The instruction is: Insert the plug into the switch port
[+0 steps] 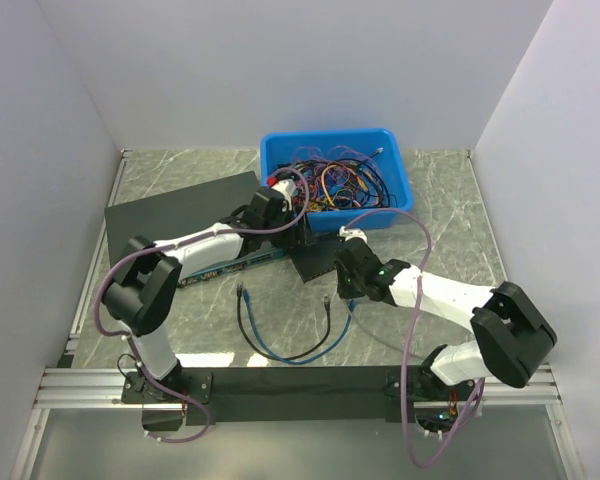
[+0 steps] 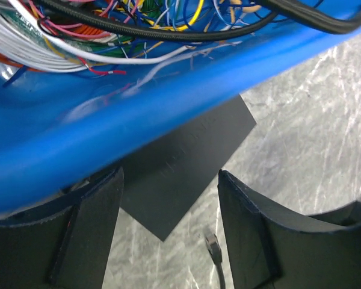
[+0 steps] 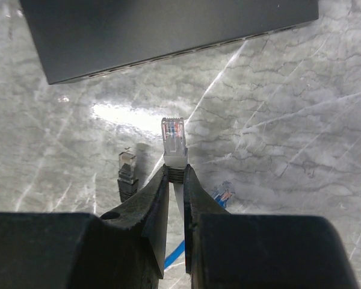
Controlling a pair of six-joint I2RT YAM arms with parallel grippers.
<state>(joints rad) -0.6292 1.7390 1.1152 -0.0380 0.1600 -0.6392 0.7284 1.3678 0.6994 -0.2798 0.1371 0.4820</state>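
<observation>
Plug (image 3: 174, 137) stands at the centre of your right wrist view, its clear body upright and clamped at its pale boot between the two fingers of the right gripper (image 3: 175, 176), contact end pointing up the frame. Across the top of that frame lies the small black box (image 3: 168, 30). You can make out no switch port among the dark slots along the box edge that faces the plug. Plug and box are apart, with bare marble table (image 3: 289, 150) between them. Just left of the fingertips the black cable's connector (image 3: 127, 164) lies on the table, and just right of them lies the blue cable's connector (image 3: 224, 194). A short run of blue cable (image 3: 174, 257) shows low between the fingers. In the top view your right gripper sits mid-frame, close to the lower right of the small black box. Your left gripper (image 1: 278, 192) is above it, at the lower left rim of the blue bin (image 1: 390, 150) of tangled wires. The large black unit (image 1: 175, 212) lies at centre left. In the left wrist view its fingers (image 2: 96, 235) stand spread wide with nothing gripped, and the bin wall fills the upper frame.
</observation>
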